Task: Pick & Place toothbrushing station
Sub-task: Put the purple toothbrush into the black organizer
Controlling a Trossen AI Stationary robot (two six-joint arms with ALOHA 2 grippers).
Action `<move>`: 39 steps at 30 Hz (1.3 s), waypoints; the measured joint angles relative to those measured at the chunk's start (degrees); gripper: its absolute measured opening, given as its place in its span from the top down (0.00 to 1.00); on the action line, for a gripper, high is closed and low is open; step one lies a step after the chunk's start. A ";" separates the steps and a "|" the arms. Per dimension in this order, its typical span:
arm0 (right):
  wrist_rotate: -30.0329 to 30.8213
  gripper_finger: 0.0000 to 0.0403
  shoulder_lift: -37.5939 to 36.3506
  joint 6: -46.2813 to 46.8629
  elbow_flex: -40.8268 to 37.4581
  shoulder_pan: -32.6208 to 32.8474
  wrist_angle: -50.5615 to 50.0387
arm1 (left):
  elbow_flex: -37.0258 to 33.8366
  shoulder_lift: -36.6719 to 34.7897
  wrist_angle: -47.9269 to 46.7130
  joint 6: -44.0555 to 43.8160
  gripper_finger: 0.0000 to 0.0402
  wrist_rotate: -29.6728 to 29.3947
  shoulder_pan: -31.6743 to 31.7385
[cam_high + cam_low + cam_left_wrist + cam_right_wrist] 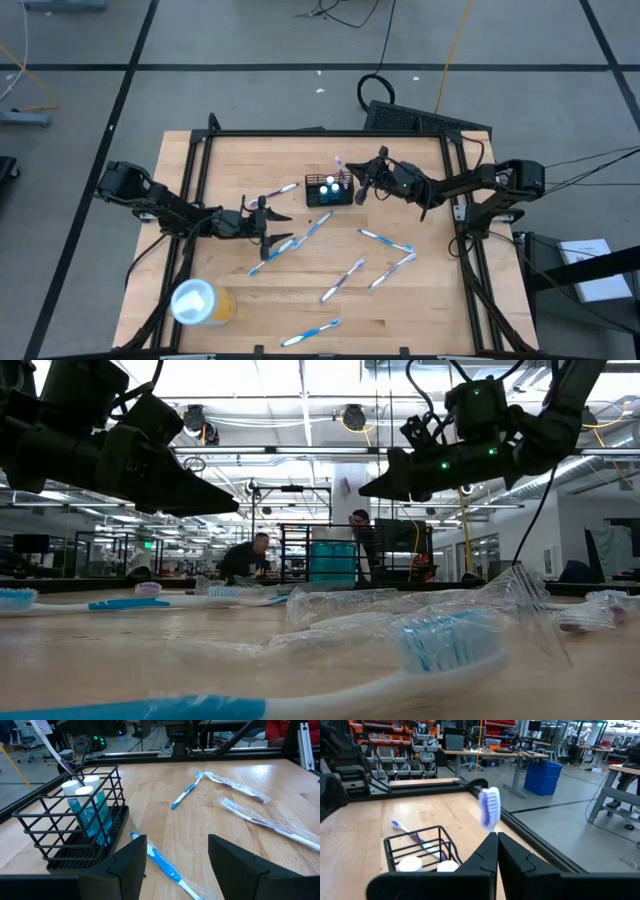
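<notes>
The toothbrushing station [330, 190] is a black wire holder standing at the table's far middle, with three white-capped blue tubes [87, 802] in it. It also shows in the right wrist view [417, 851]. My right gripper [362, 186] is just to its right, shut on a white toothbrush with purple bristles [490, 807]. My left gripper [266, 226] is open and empty left of the holder, over a wrapped blue toothbrush [162, 862]; its fingers stand on either side of it [175, 865]. My right gripper pinches the toothbrush's neck [493, 831] just below the head between its two shut fingers. The head sticks up past the fingertips. The handle [52, 751] slants down, and its purple lower part [69, 768] is at the holder's top rim; whether it is inside I cannot tell.
Several toothbrushes, some in clear wrappers, lie on the wood: near the left gripper [272, 248], mid-table [312, 230], [343, 280], to the right [388, 240] and at the near edge [310, 333]. A yellow cup with a white lid [200, 302] lies at the near left.
</notes>
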 joint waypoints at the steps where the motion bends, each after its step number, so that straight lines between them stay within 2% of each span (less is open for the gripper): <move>1: 0.00 1.00 0.00 0.00 0.00 -0.03 -0.10 | 0.00 0.00 0.00 0.00 0.46 0.00 0.00; 7: 0.07 0.94 0.00 0.92 0.00 -0.25 0.46 | 0.00 0.00 -0.01 -0.01 0.46 0.00 -0.01; 11: 0.13 0.82 -0.10 3.12 0.00 -1.08 -0.04 | 0.00 0.00 -0.02 -0.07 0.46 0.00 0.00; 14: -1.24 0.73 -3.22 3.39 -0.07 -0.20 -5.36 | 0.00 0.00 -0.04 -0.09 0.46 0.00 -0.02; 19: -2.27 0.63 -14.26 3.29 -0.02 4.93 -25.26 | 0.00 0.00 -0.46 -0.13 0.46 0.02 0.00; 22: -1.16 0.62 -21.27 6.41 1.84 8.80 -41.54 | -0.02 0.00 -0.66 -0.22 0.46 0.02 -0.01; 25: -1.21 0.63 -24.85 10.90 5.80 13.46 -58.69 | -0.02 0.00 -0.62 -0.24 0.46 0.03 0.00; 30: -0.90 0.67 -24.71 16.76 14.13 23.03 -85.25 | -0.02 0.00 -0.20 -0.30 0.46 0.04 0.00; 33: 0.16 0.68 -22.71 21.06 18.23 28.02 -96.60 | -0.04 -0.02 -0.15 -0.42 0.46 0.03 0.00; 35: -1.02 0.68 -21.35 24.80 19.98 30.57 -102.89 | -0.04 -0.02 -0.18 -0.53 0.46 0.04 -0.01; 39: -5.00 0.68 -18.14 32.15 20.79 35.24 -108.49 | -0.04 -0.02 -0.17 -0.55 0.46 0.04 0.00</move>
